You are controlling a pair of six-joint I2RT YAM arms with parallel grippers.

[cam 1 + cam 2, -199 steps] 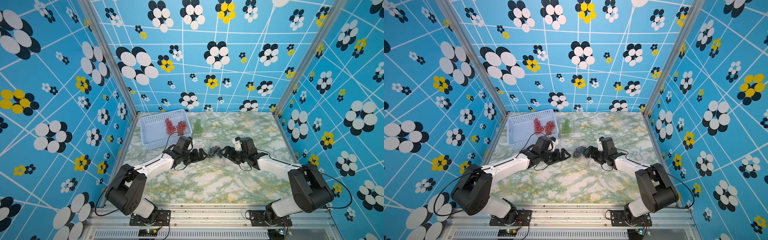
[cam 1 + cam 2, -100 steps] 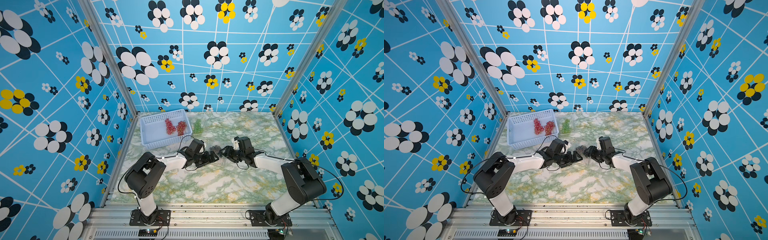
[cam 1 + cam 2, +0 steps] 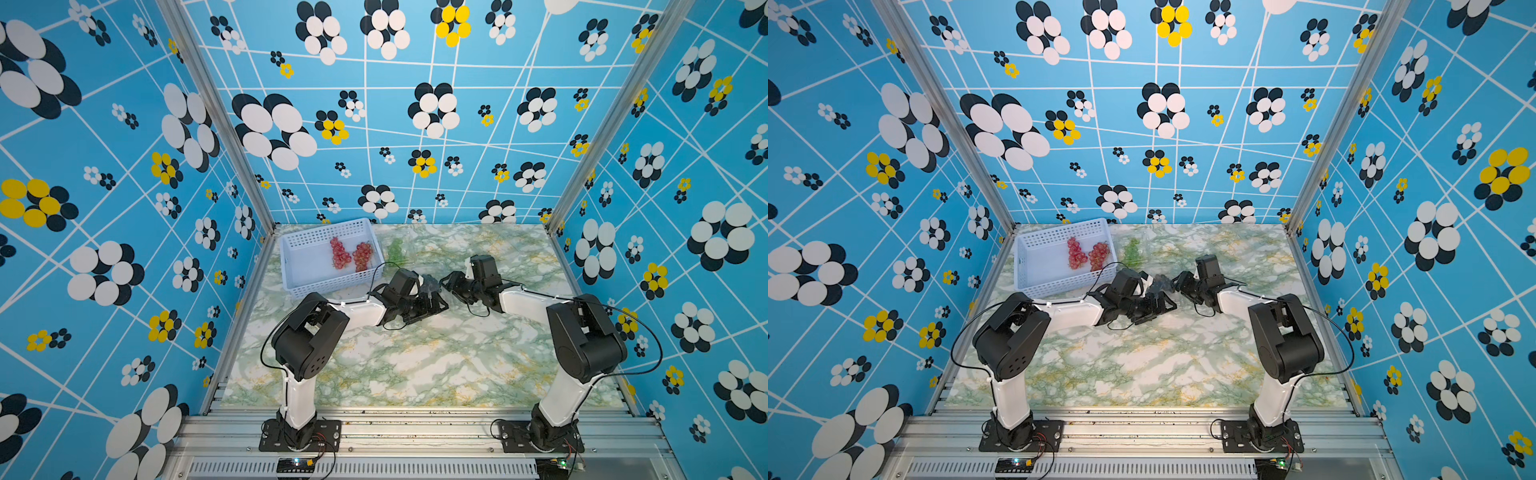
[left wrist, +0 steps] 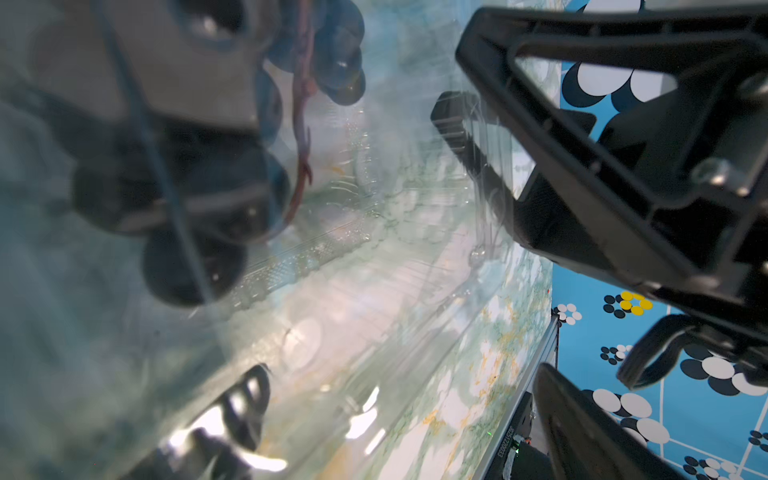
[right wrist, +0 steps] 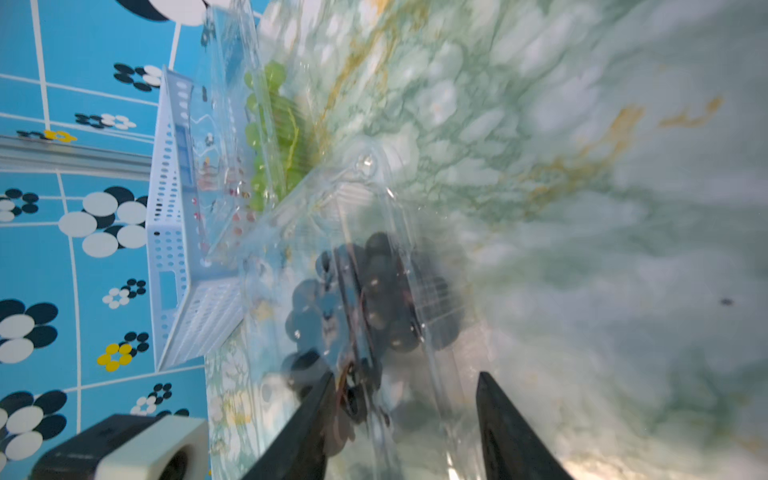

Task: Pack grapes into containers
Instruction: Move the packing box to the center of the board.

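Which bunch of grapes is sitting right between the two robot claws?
The dark blue-black bunch, seen through clear plastic. The two red bunches lie in the pale basket, and the green bunch sits just beside that basket.

Bright blue walls printed with white lines and black, white and yellow flowers enclose a green-and-white marbled surface. Silver metal posts mark its back corners.
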